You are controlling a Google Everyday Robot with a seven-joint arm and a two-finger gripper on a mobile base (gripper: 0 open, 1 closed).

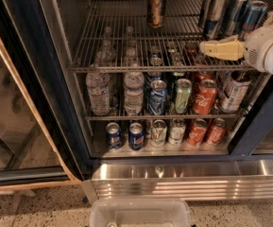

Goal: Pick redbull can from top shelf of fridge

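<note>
The fridge [41, 79] stands open with its dark blue frame. On the top shelf [126, 37], a grey wire rack, several slim blue-and-silver cans cluster at the far right. The bluest one, the redbull can [252, 16], is at the right end of the cluster, with look-alike neighbours [219, 14] to its left. A brown-gold can [156, 6] stands alone at the back middle. My gripper [230, 45], white with cream-yellow tips, reaches in from the right just in front of and below the can cluster, at the height of the shelf's front rail. It holds nothing that I can see.
The lower racks hold water bottles [98, 91] and assorted soda cans [204, 96], including short Pepsi cans [136, 135]. The glass door [13, 117] is swung open at the left. A ribbed steel base [183, 183] and a clear plastic bin [140, 214] lie below.
</note>
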